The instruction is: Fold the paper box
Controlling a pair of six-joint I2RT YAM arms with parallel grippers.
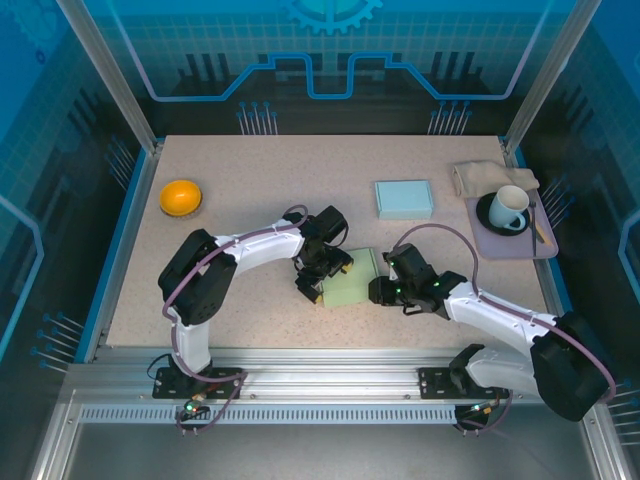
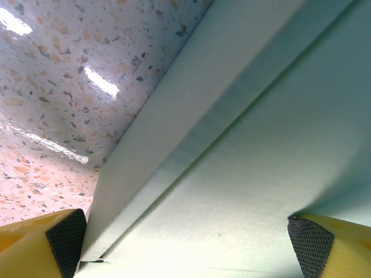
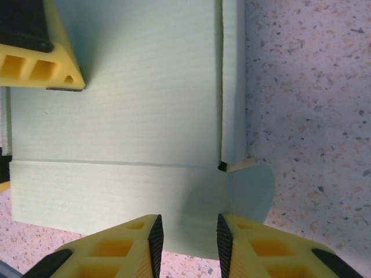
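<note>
Green from above: seeing paper box (image 1: 355, 278) lying at middle of table (image 1: 250, 190), between left gripper (image 1: 322, 280) and right gripper (image 1: 380, 291). From left wrist: straddling box's folded edge, fingers (image 2: 66, 243) standing wide apart. From right wrist: hovering at near flap, fingers (image 3: 155, 238) standing narrow, clamping nothing.

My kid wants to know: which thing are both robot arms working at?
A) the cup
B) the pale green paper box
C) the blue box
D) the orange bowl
B: the left gripper and the right gripper both sit at the pale green paper box mid-table.
</note>
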